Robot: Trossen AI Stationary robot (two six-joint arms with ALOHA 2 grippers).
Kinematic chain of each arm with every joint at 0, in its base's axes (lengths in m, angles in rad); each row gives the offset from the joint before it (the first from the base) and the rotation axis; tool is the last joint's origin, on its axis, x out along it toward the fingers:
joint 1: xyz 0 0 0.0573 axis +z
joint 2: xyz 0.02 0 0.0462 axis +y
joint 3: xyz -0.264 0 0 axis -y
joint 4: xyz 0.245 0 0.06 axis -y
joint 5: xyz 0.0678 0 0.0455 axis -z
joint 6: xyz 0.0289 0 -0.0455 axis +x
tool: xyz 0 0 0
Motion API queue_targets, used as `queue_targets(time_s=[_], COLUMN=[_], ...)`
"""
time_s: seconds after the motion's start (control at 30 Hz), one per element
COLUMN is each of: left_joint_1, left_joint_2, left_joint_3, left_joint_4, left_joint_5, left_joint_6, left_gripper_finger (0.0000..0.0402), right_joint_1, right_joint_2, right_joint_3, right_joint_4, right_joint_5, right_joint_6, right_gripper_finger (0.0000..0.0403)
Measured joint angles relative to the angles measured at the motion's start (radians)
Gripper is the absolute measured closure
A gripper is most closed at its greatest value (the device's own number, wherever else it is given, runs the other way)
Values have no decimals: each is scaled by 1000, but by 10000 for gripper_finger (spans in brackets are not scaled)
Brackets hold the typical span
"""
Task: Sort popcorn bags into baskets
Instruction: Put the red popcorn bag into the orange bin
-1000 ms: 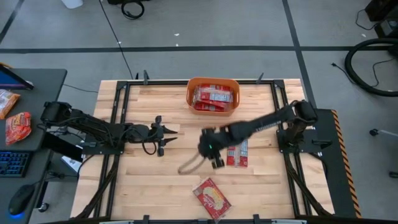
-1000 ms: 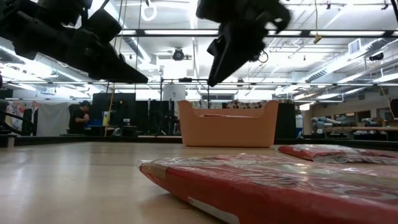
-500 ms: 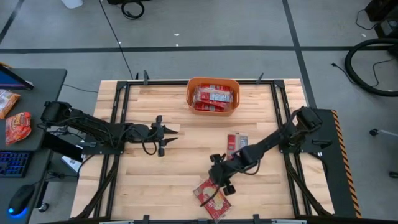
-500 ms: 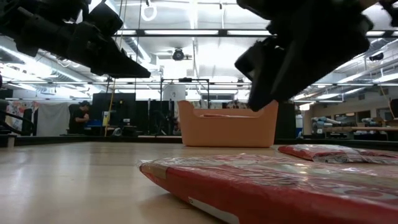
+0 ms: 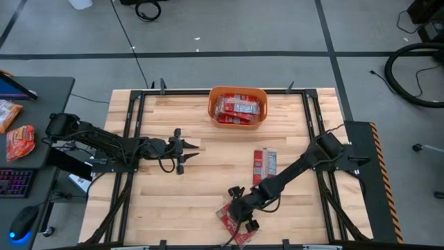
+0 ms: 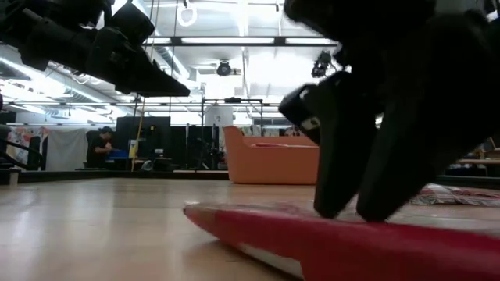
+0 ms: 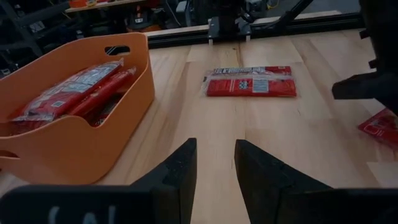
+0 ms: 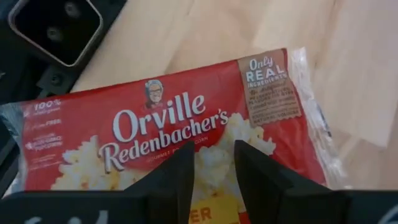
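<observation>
The right gripper point(image 5: 239, 212) is down at the table's near edge, about 6 o'clock from the table's middle, its fingers point(image 8: 174, 171) set a small gap apart with their tips on the face of a red popcorn bag point(image 5: 234, 217). The low view shows both fingers point(image 6: 367, 156) planted on the bag point(image 6: 328, 238), but whether they pinch it or only rest on it I cannot tell. The bag lies flat, its printed face up, one corner close to a dark square fitting point(image 8: 56, 25) at the table's edge.

The left gripper point(image 5: 182, 151) hangs above the table at about 9 o'clock from the middle, fingers point(image 7: 177, 171) parted by a narrow gap with nothing between them, pointing across the boards.

The table point(image 5: 173, 201) is pale butcher-block wood inside a black frame. A second popcorn bag point(image 5: 264, 162) lies flat on it at about 3 o'clock from the middle, well apart from the first. The orange basket point(image 5: 238, 91) stands at 12 o'clock against the far edge, with several red bags point(image 5: 237, 108) stacked inside; the left wrist view shows them leaning against its wall point(image 7: 81, 93).

Around the table is grey floor with dark tape lines. At 9 o'clock a dark side desk point(image 5: 41, 97) carries two more red packets point(image 5: 19, 141) and a keyboard point(image 5: 15, 182). Across the room, in the low view, a person point(image 6: 100, 147) stands among dark racks under ceiling strip lights.
</observation>
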Motion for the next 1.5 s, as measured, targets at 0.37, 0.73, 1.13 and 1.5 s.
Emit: queue_targets(time_s=[0.37,0.73,1.13,1.5], left_joint_1=[0,1,-29,-93], left_joint_2=[0,87,351,643], left_joint_3=[0,-1,68,276], left_joint_4=[9,98,229,113], left_joint_5=[0,0,-53,-161], left_joint_6=[-1,23,61,346], left_gripper_finger=[288,288,275,191], right_joint_1=[-139,-228,-206,-181], right_joint_2=[-53,-186,-316,-309], right_joint_3=[4,-2,-80,-215], right_joint_4=[-349,-361,-477,-423], right_joint_5=[362,560,354,287], right_joint_6=[170,32,222,336], right_gripper_finger=[288,289,289,288])
